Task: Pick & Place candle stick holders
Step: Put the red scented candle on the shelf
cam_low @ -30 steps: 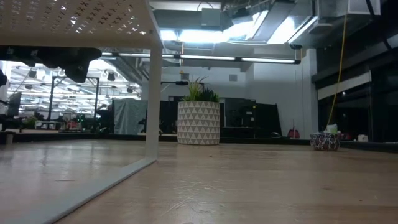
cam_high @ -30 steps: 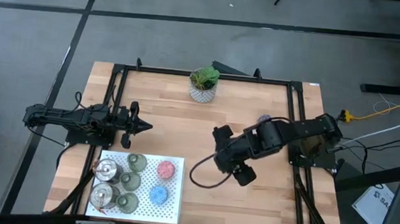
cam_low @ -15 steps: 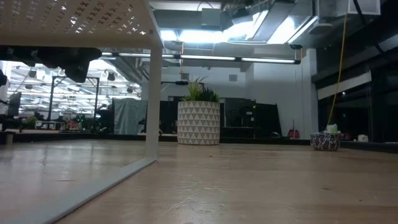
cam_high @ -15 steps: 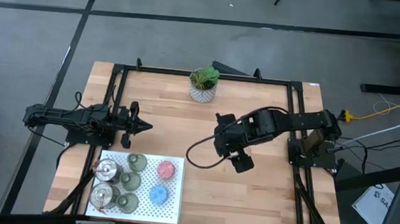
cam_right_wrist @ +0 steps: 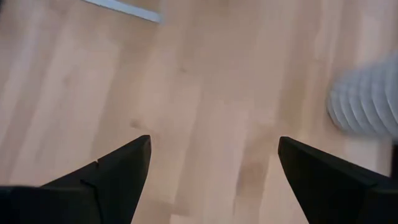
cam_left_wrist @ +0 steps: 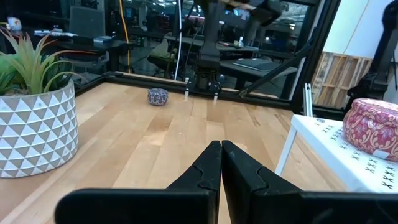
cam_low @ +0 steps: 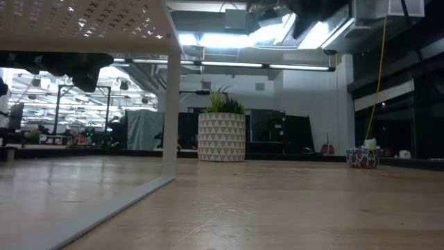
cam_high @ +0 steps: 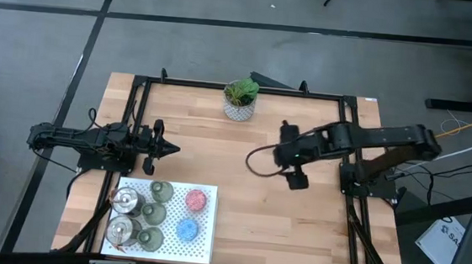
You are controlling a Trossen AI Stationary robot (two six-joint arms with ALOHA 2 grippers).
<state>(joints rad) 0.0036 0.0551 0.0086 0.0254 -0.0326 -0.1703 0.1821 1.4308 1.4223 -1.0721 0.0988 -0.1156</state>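
High view, left to right. Left tool, fingers together, waits at mid left of the counter. At lower left, a white tray holds seven small round candle holders. Right of centre, the right tool hangs with fingers apart, empty. The eighth, speckled holder lies alone near the counter's far edge. Judged light, rigid and smooth: grasp across the round sides.
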